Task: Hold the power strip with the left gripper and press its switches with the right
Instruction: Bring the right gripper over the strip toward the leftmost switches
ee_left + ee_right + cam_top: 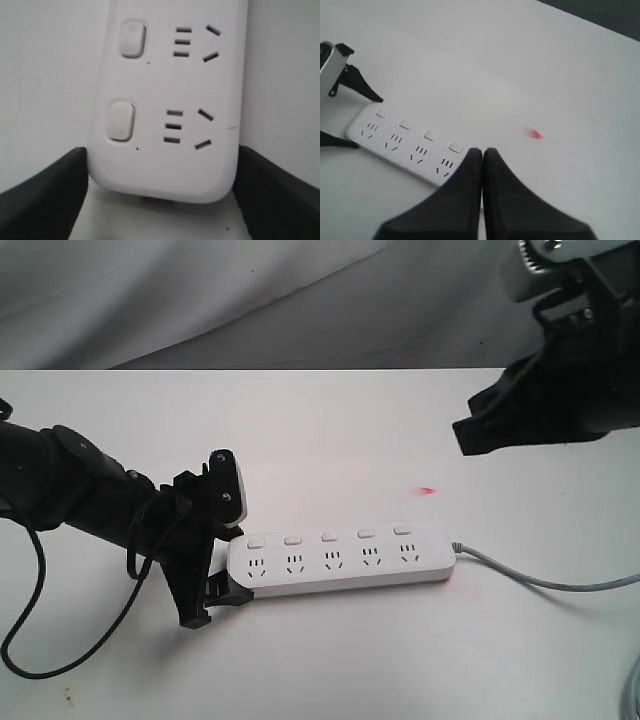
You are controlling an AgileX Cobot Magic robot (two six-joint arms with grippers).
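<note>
Black fingers (45,195) of the left end effector (161,192) fill the bottom corners of the left wrist view. They are spread wide, one on each long side of the power strip (340,562), and their inner faces appear to bear on its rounded end. I judge this a hold across the strip's width, taken at the end away from the grey cord (540,580). That leaves the whole row of switches (328,537) uncovered and facing up. It should also stop the light plastic bar from sliding or tipping when it is pushed from above.

Beyond that grip, the strip lies flat on the white counter (350,430), slightly slanted, with the cord trailing off its far end. A small red mark (428,490) sits on the counter just behind the cord end, apart from the strip.

Above that side, the right end effector (483,152) hangs clear of the strip with its fingers pressed together and nothing between them. Closed like this, they form one narrow tip suited to pushing a small button. In its wrist view the tip lines up near the switches at the cord end, but no press has begun.
</note>
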